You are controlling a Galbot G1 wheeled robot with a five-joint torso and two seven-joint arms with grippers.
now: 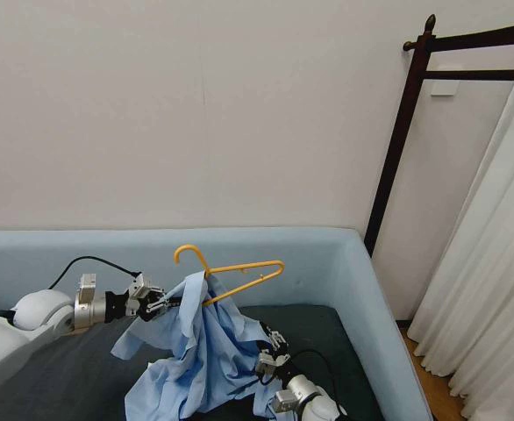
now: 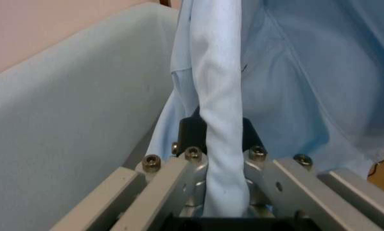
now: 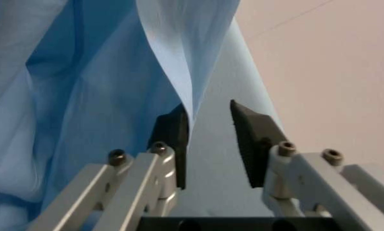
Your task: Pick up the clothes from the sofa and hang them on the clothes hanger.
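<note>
A light blue shirt (image 1: 206, 349) hangs bunched over a yellow hanger (image 1: 239, 270) above the sofa (image 1: 345, 263). My left gripper (image 1: 162, 303) reaches in from the left and is shut on a fold of the shirt (image 2: 218, 96) just below the hanger's hook. In the left wrist view that fold runs straight between the black pads (image 2: 190, 131) of the left gripper (image 2: 219, 139). My right gripper (image 1: 273, 347) sits low at the shirt's right side. In its wrist view the right gripper (image 3: 208, 131) is open, with a loose shirt edge (image 3: 179, 57) hanging beside one pad (image 3: 172, 137).
A dark wooden clothes rack (image 1: 399, 132) stands behind the sofa's right end against the wall. A white curtain (image 1: 494, 289) hangs at the far right. The sofa has a pale blue back and arm around a dark seat (image 1: 55, 377).
</note>
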